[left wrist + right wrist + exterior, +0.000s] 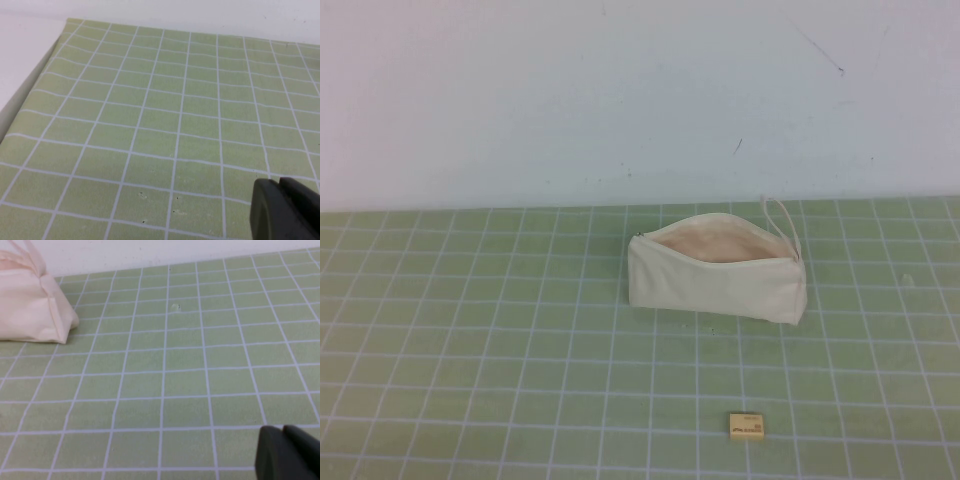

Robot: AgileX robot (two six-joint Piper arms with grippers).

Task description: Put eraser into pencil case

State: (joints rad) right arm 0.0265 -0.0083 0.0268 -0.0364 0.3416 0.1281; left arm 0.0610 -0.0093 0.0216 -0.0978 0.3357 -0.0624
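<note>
The eraser (746,425), a small pale yellow-tan block with dark lettering, lies flat on the green grid mat near the front, right of centre. The pencil case (716,267), a cream-white pouch, stands further back with its zip open, beige lining showing and a loop cord at its right end. Its end also shows in the right wrist view (31,305). Neither arm shows in the high view. My left gripper (280,186) is shut and empty above bare mat. My right gripper (283,431) is shut and empty, well away from the pouch.
The green grid mat (480,340) covers the table up to a white wall (620,90) at the back. In the left wrist view the mat's edge (30,95) meets a white surface. A small pale mark (175,307) lies on the mat.
</note>
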